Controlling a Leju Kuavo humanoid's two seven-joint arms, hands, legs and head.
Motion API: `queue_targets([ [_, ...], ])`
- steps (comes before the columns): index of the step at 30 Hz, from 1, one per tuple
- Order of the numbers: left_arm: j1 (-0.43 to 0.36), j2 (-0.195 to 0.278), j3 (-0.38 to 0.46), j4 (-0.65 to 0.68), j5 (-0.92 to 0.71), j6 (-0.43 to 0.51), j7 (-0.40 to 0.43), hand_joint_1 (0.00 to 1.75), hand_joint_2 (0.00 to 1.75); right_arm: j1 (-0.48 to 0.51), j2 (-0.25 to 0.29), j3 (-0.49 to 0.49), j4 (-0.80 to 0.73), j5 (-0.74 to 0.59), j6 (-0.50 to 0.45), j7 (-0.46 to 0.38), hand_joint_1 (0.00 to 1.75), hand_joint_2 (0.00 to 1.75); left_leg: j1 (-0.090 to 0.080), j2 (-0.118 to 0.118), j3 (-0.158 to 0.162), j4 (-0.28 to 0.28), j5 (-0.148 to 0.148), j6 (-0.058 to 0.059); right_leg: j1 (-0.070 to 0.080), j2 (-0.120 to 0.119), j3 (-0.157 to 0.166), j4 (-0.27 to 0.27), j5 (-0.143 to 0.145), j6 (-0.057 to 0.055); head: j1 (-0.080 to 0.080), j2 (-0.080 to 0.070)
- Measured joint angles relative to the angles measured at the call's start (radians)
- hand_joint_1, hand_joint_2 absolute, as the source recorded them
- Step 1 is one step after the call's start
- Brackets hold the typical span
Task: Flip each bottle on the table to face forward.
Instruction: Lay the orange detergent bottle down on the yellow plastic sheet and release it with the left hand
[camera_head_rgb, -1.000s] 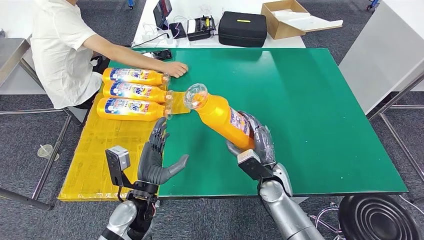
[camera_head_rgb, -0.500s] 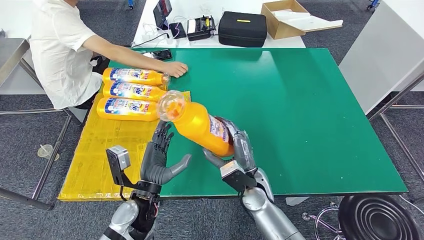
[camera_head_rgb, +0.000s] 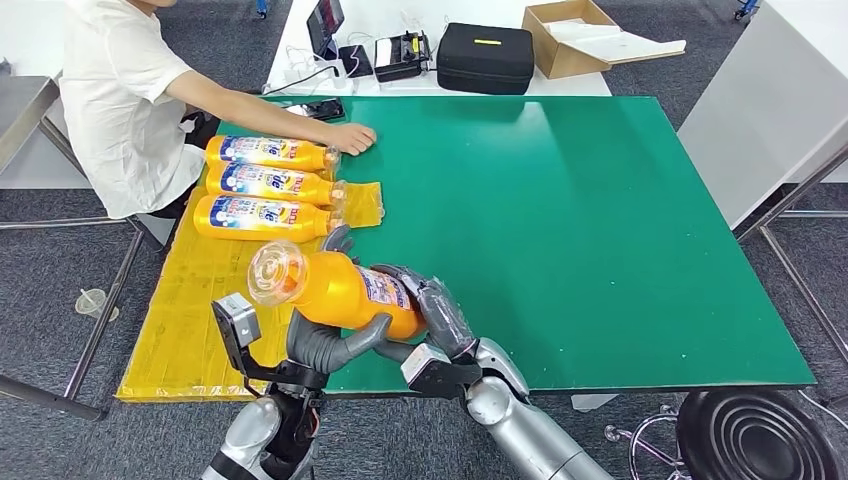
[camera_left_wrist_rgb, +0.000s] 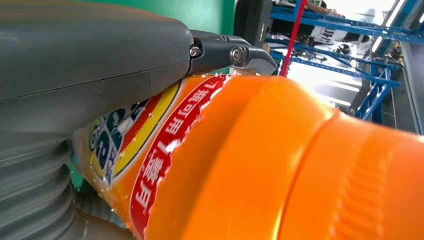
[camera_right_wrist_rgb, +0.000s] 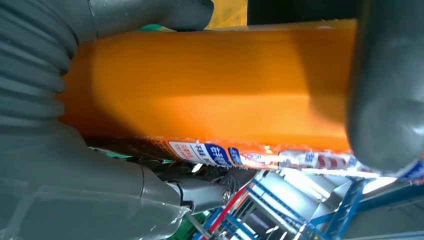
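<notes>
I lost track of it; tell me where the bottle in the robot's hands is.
Head view: the held bottle is near the table's near-left edge, between the left hand and right hand, just in front of the three lying bottles.

Seated person (camera_head_rgb: 110, 100), black case (camera_head_rgb: 485, 58), cardboard box (camera_head_rgb: 575, 35)

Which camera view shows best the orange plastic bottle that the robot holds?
The head view: the orange plastic bottle shows whole there, clear cap to base, between the left hand and the right hand. The left wrist view gives a close-up of label and shoulder; the right wrist view gives a stretch of its side.
</notes>
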Motion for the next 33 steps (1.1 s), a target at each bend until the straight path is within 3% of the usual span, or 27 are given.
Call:
queue_targets([
  [11, -0.007, 0.000, 0.001, 0.006, 0.001, -0.016, 0.000, 0.02, 1.75, -0.023, -0.007, 0.038, 0.017, 0.000, 0.010, -0.001, 1.75, 1.75, 0.000, 0.000, 0.000, 0.000, 0.000, 0.000, 0.000, 0.000, 0.000, 0.000, 0.000, 0.000, 0.000, 0.000],
  [15, -0.009, 0.000, 0.005, 0.012, 0.009, -0.041, -0.004, 1.71, 1.75, -0.025, -0.009, 0.045, 0.017, -0.016, 0.021, -0.001, 1.69, 1.75, 0.000, 0.000, 0.000, 0.000, 0.000, 0.000, 0.000, 0.000, 0.000, 0.000, 0.000, 0.000, 0.000, 0.000],
  [16, -0.009, 0.000, 0.008, 0.016, 0.012, -0.053, -0.008, 1.75, 1.75, -0.027, -0.010, 0.048, 0.017, -0.025, 0.027, -0.002, 1.41, 1.75, 0.000, 0.000, 0.000, 0.000, 0.000, 0.000, 0.000, 0.000, 0.000, 0.000, 0.000, 0.000, 0.000, 0.000],
  [19, -0.010, 0.000, 0.018, 0.023, 0.019, -0.088, -0.022, 1.75, 1.75, -0.030, -0.013, 0.051, 0.016, -0.057, 0.053, -0.004, 0.23, 1.75, 0.000, 0.000, 0.000, 0.000, 0.000, 0.000, 0.000, 0.000, 0.000, 0.000, 0.000, 0.000, 0.000, 0.000],
  [20, -0.010, 0.000, 0.021, 0.024, 0.019, -0.098, -0.026, 1.75, 1.75, -0.030, -0.013, 0.051, 0.015, -0.065, 0.060, -0.004, 0.07, 1.75, 0.000, 0.000, 0.000, 0.000, 0.000, 0.000, 0.000, 0.000, 0.000, 0.000, 0.000, 0.000, 0.000, 0.000],
  [22, -0.010, 0.000, 0.025, 0.024, 0.021, -0.114, -0.034, 1.75, 1.75, -0.029, -0.013, 0.051, 0.015, -0.075, 0.071, -0.006, 0.00, 1.75, 0.000, 0.000, 0.000, 0.000, 0.000, 0.000, 0.000, 0.000, 0.000, 0.000, 0.000, 0.000, 0.000, 0.000],
  [29, -0.007, 0.000, 0.035, 0.024, 0.014, -0.126, -0.040, 1.75, 1.75, -0.020, -0.011, 0.045, 0.013, -0.081, 0.086, -0.007, 0.00, 1.75, 0.000, 0.000, 0.000, 0.000, 0.000, 0.000, 0.000, 0.000, 0.000, 0.000, 0.000, 0.000, 0.000, 0.000],
  [33, -0.006, -0.002, 0.041, 0.024, 0.007, -0.120, -0.042, 1.75, 1.75, -0.014, -0.009, 0.044, 0.011, -0.075, 0.073, -0.007, 0.00, 0.00, 0.000, 0.000, 0.000, 0.000, 0.000, 0.000, 0.000, 0.000, 0.000, 0.000, 0.000, 0.000, 0.000, 0.000],
])
